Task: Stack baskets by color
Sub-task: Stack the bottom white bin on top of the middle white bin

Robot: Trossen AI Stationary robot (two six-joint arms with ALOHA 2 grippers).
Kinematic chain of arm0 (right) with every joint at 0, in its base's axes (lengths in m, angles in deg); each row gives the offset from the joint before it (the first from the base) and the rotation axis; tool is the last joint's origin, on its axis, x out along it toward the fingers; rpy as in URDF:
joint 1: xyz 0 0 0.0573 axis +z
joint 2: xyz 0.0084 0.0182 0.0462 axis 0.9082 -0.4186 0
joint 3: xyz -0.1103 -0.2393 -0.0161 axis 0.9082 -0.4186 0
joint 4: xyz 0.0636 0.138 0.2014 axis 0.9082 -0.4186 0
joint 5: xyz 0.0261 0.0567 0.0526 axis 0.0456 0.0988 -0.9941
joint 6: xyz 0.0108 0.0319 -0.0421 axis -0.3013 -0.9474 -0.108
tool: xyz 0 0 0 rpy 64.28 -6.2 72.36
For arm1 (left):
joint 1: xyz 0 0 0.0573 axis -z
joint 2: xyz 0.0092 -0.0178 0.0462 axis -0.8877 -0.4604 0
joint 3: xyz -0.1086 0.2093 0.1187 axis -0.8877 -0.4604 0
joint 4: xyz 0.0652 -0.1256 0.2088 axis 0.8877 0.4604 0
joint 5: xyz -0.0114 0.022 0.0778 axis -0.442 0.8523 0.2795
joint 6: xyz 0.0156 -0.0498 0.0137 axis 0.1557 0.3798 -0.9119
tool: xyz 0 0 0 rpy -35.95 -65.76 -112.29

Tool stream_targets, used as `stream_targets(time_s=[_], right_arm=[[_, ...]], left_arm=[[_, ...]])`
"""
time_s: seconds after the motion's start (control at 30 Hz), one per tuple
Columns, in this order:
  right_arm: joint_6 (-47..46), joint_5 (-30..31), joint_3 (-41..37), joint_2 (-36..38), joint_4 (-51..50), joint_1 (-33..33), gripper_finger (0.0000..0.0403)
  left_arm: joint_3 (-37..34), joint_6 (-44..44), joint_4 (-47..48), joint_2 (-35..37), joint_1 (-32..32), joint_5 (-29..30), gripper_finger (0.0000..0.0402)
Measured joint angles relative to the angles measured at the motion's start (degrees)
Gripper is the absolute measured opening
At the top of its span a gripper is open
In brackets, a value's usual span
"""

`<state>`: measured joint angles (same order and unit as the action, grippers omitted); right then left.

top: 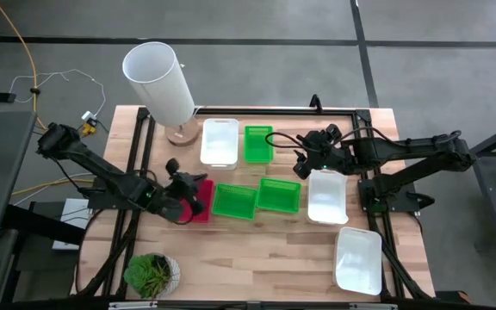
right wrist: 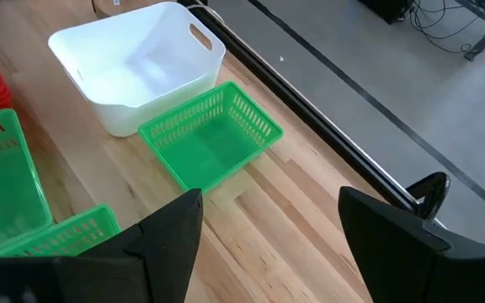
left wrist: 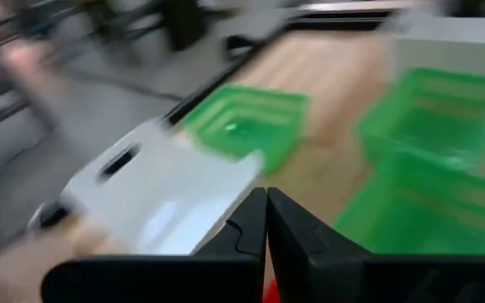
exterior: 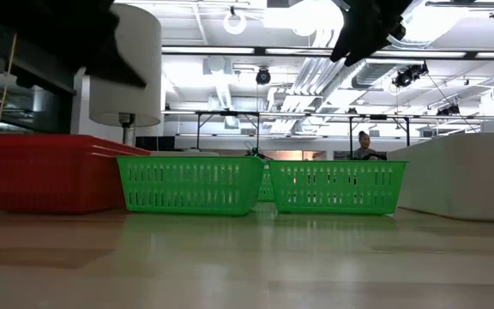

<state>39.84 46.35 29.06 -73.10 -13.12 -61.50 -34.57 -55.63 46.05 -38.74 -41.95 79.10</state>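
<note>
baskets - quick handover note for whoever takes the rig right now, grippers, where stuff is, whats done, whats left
Left gripper: shut, empty, over the red baskets at table left; they look already stacked.
Right gripper: open, empty, hovering beside the far green basket.
Green: two more sit side by side mid-table, the left one and the right one; none stacked.
White: one at the far edge, one under the right arm, one at the near right corner; none stacked.
Done: red, apparently. Left: stack the greens, then the whites.

Bare table (top: 257, 258) before green baskets (top: 257, 200)
</note>
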Motion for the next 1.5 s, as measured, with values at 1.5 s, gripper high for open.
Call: stream_targets(time_s=[1.5], right_arm=[[-27.99,-18.86,-22.77,11.36,3.07,2.07,0.0265]], left_arm=[[-18.77,-24.12,-45.10,20.22,-20.35,-46.90,0.0000]])
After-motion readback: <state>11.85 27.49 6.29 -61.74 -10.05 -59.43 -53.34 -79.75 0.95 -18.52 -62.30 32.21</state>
